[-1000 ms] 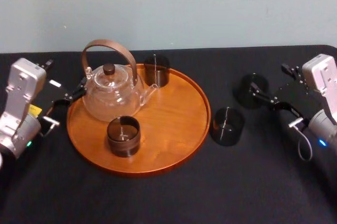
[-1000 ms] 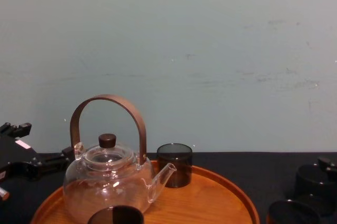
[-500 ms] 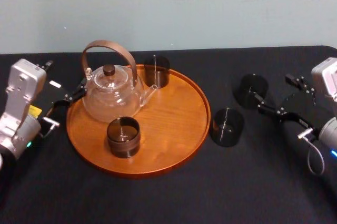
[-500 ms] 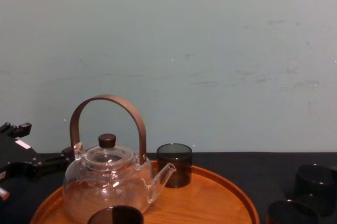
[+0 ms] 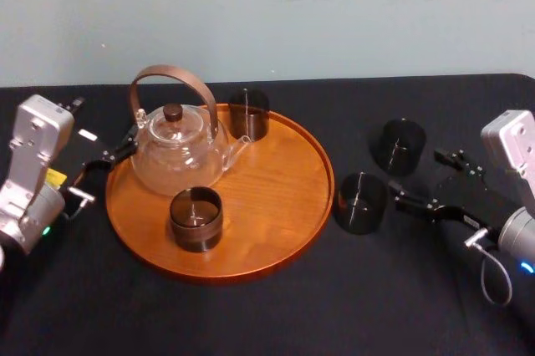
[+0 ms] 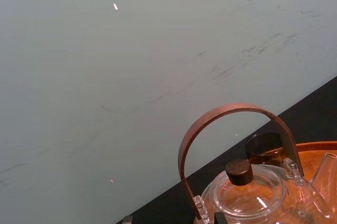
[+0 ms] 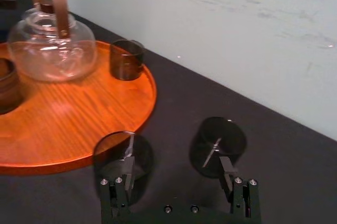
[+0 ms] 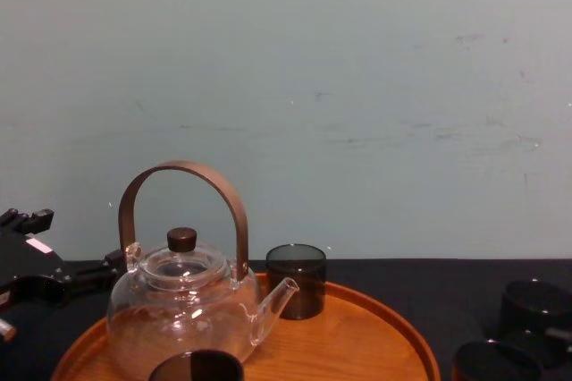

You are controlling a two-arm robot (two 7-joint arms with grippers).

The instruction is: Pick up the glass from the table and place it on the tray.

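Near glass [image 5: 361,201]: stands on counter [image 5: 276,314], upright, mouth up, long axis vertical. It is just beside the right rim of the tray [image 5: 276,189]; no contact that I can see. Far glass [image 5: 398,146] stands behind it and further right, also upright, apart from it. Both are off the tray, so placing is not yet done.

Right gripper [image 5: 415,177]: low over the counter, right of both glasses, spread wide, holding nothing. In the wrist view one finger [image 7: 127,163] lines up before the near glass, the other before the far glass. Judgement: approach step. Target uncertain, the near one likelier. The wide spread suits a side grasp on an upright cylinder.

Tray: teapot [image 5: 177,154] at left, back glass [image 5: 249,114], front glass [image 5: 196,217]. Right half is bare wood, with room to set down.

Left gripper [image 5: 100,126]: parked at the tray's left edge beside the teapot, fingers apart, empty.
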